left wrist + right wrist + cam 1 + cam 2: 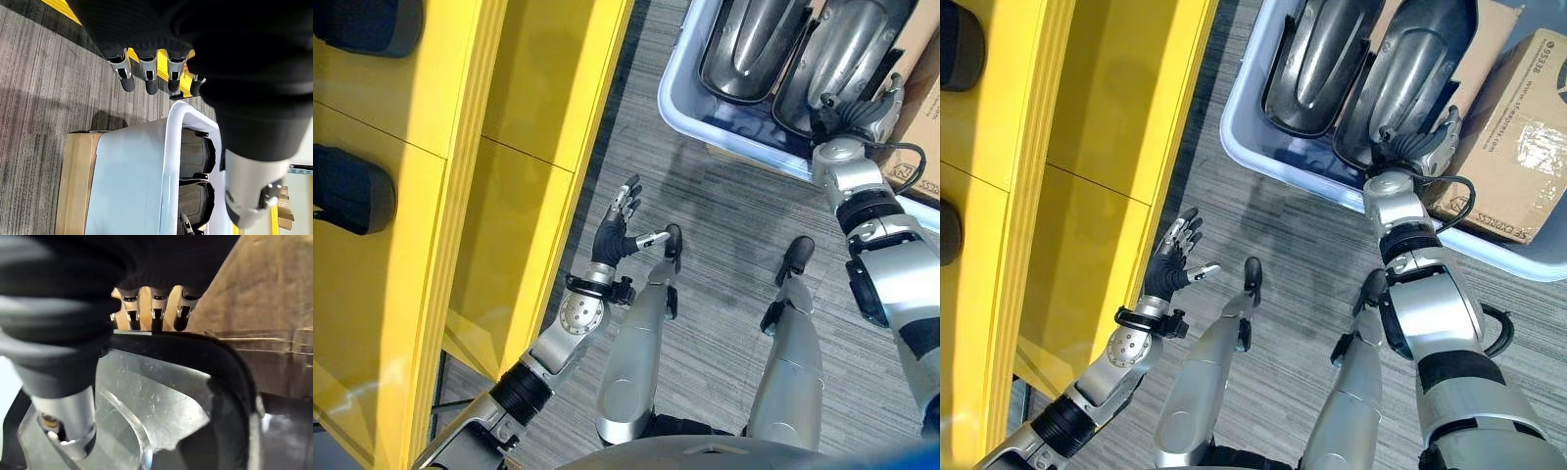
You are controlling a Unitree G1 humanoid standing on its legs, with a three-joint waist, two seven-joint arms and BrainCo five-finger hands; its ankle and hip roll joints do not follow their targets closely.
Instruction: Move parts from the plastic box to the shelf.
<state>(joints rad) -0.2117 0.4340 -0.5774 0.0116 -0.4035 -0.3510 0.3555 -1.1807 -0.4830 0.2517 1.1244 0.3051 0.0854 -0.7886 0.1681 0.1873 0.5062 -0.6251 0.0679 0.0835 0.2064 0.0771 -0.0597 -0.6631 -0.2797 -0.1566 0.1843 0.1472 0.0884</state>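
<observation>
Parts: two dark curved shells lie side by side in the plastic box. Right hand is open at the nearer shell's rim. Left hand released, over floor beside the yellow shelf. Two cardboard boxes adjoin.

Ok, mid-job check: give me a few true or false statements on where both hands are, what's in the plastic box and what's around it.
1. The right hand is at the near end of a silver part in the plastic box. True.
2. The left hand is holding a part. False: it is open, over the grey floor, holding nothing.
3. Two silver parts lie side by side in the box. True; the other part lies on the shelf's side.
4. The yellow shelf stands on the robot's right. False: it stands on its left.
5. A cardboard box sits beside the parts. True.
</observation>
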